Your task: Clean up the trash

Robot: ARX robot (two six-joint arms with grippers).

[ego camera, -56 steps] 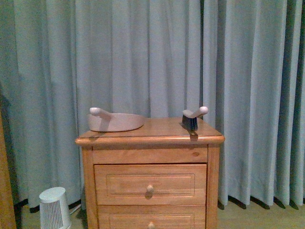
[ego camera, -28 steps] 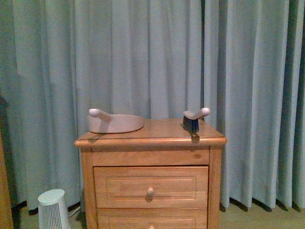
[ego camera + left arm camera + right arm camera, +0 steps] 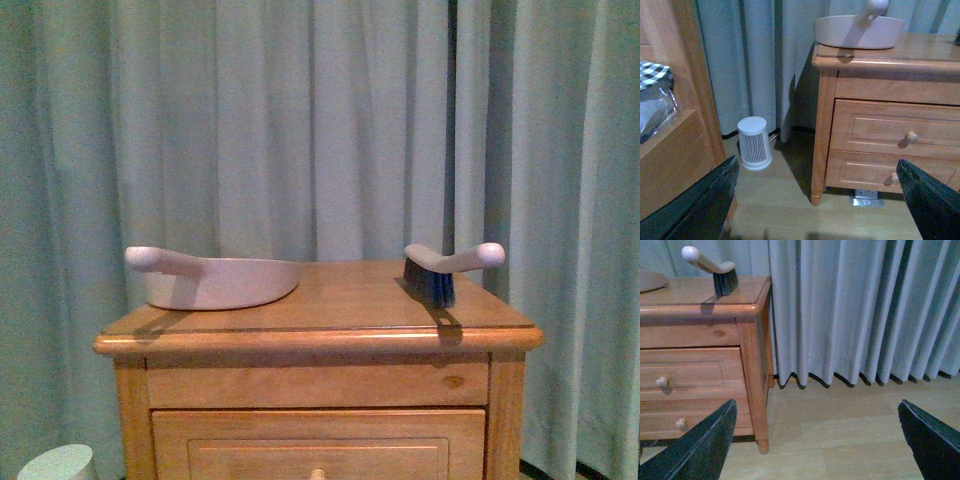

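1. Trash is nowhere in the front view: a beige plastic dustpan (image 3: 215, 282) and a dark-bristled hand brush (image 3: 440, 272) sit well apart on the wooden nightstand (image 3: 320, 342).
2. Left wrist view: my left gripper (image 3: 816, 167) gapes, empty; no trash on the floor.
3. Right wrist view: my right gripper (image 3: 817, 407) gapes too. I'd expect trash that is light and crushable, so I'd pinch its middle gently.

Of the robot's body only the jaws show, in the two wrist views. The left gripper (image 3: 812, 212) has two black fingers (image 3: 695, 205): broad, flat, wedge-shaped slabs that narrow to a blunt tip, matte with a faint sheen along their edges. The right gripper (image 3: 812, 447) has an identical pair of black, plain-surfaced wedges, their upper edges straight and sharply cut
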